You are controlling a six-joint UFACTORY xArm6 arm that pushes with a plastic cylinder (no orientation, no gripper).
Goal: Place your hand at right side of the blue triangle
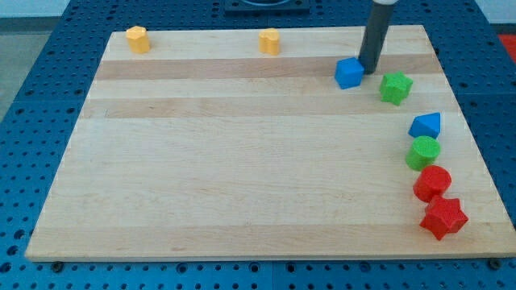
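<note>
My rod comes down nearly upright near the wooden board's [242, 161] top right corner, a bare rod with no pincer to open or close. My tip [370, 71] touches the right side of the blue cube [348, 73]. The blue triangle [426, 125], a smooth wedge, lies well apart by the right edge

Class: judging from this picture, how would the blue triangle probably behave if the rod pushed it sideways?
The blue triangle looks rigid and low, so it would probably slide, not tip. Its angled faces might make it rotate. Pushed toward the view's bottom, it would likely bump the green block.
</note>
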